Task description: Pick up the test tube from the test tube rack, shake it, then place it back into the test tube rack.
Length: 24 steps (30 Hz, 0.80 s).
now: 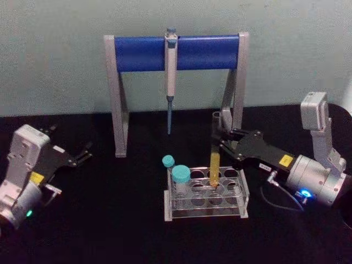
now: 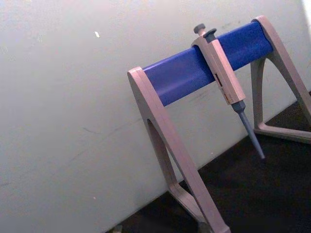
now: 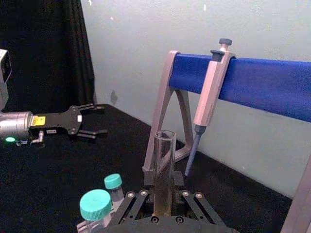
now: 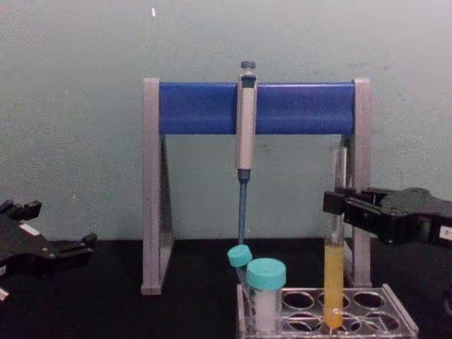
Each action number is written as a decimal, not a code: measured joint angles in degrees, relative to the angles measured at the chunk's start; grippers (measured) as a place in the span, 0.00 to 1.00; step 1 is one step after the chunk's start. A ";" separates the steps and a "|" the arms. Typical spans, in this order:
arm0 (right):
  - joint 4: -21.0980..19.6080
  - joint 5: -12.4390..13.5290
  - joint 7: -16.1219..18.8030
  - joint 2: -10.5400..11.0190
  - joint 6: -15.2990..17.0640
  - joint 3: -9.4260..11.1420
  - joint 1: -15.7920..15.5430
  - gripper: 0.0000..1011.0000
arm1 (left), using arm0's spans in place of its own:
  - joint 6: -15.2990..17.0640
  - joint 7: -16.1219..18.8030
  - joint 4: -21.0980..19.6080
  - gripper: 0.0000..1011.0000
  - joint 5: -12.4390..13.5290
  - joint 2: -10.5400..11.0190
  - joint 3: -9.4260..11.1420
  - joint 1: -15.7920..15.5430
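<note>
The test tube (image 1: 214, 157), clear glass with yellow liquid in its lower part, is held upright with its bottom just above the holes of the test tube rack (image 1: 204, 212). My right gripper (image 1: 219, 138) reaches in from the right and is shut on the tube's bare upper part, above the liquid. The chest view shows the black fingers (image 4: 353, 209) clamping the tube (image 4: 333, 265) over the rack (image 4: 397, 319). In the right wrist view the tube (image 3: 164, 155) rises between the right gripper (image 3: 164, 188) fingers. My left gripper (image 1: 85, 154) is parked open at the far left.
Two teal-capped white tubes (image 1: 180, 179) stand in the rack's left end. Behind the rack stands a tall blue-and-grey pipette stand (image 1: 137, 53) with a grey pipette (image 1: 170, 66) hanging from its bar. The table (image 1: 110, 231) is black; a pale wall is behind.
</note>
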 joint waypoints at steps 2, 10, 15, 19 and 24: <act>0.26 -0.03 0.06 -0.09 0.05 -0.09 0.14 0.22 | 0.00 0.00 0.00 0.99 0.00 0.00 0.00 0.00; 1.54 -0.22 0.45 -0.51 0.37 -0.61 0.76 0.22 | 0.00 0.00 0.00 0.99 0.00 0.00 0.00 0.00; 2.32 -0.44 0.59 -0.73 0.62 -0.98 1.17 0.23 | 0.00 0.00 0.00 0.99 0.00 0.00 0.00 0.00; 2.80 -0.65 0.65 -0.86 0.85 -1.24 1.45 0.23 | 0.00 0.00 0.00 0.99 0.00 0.00 0.00 0.00; 3.09 -0.85 0.67 -0.90 1.26 -1.51 1.65 0.22 | 0.00 0.00 0.00 0.99 0.00 0.00 0.00 0.00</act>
